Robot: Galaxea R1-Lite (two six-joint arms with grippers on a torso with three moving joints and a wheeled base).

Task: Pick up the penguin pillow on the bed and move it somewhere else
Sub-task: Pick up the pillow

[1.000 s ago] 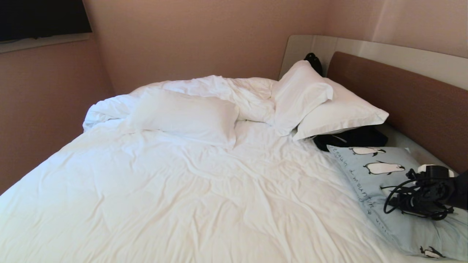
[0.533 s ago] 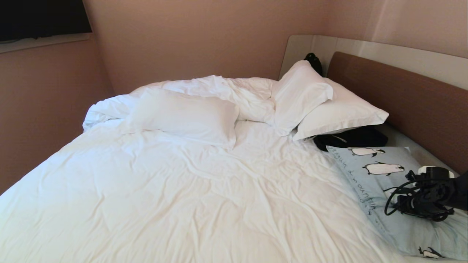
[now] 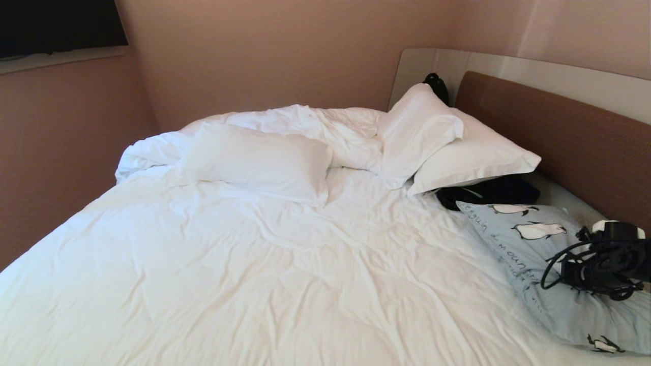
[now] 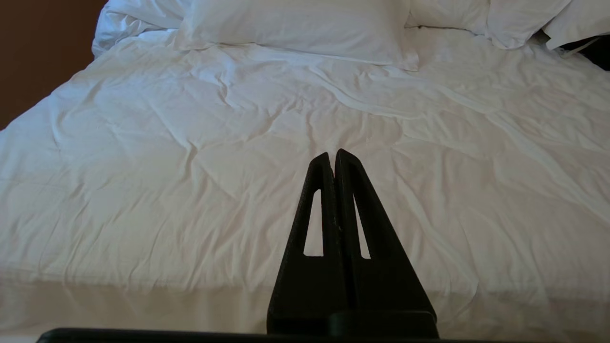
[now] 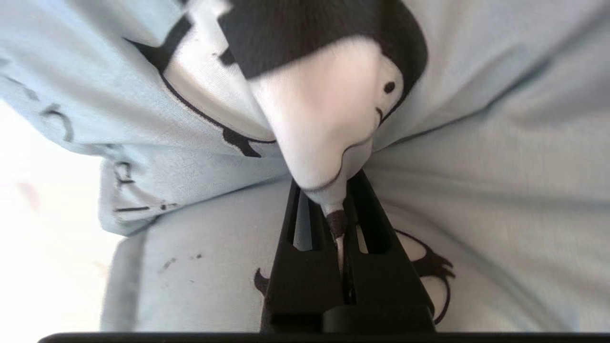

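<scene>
The pale blue penguin pillow (image 3: 513, 244) lies at the right edge of the bed (image 3: 254, 264), close to the brown headboard (image 3: 559, 137). My right gripper (image 3: 585, 272) sits on top of it, half hidden behind its own black cables. In the right wrist view the right gripper (image 5: 329, 193) is shut on a pinched fold of the penguin pillow (image 5: 476, 190), and a printed penguin bunches up between the fingers. My left gripper (image 4: 333, 155) is shut and empty, hanging parked over the white duvet near the bed's front edge.
A white pillow (image 3: 259, 162) lies at the far middle of the bed and two more white pillows (image 3: 457, 147) lean by the headboard. A black item (image 3: 488, 193) sits between those and the penguin pillow. Pink walls close in on the left and behind.
The right gripper has gone from open to shut, pinching a fold of the penguin pillow. The arm has drawn slightly right and up, tugging the pillow's cover with it.
</scene>
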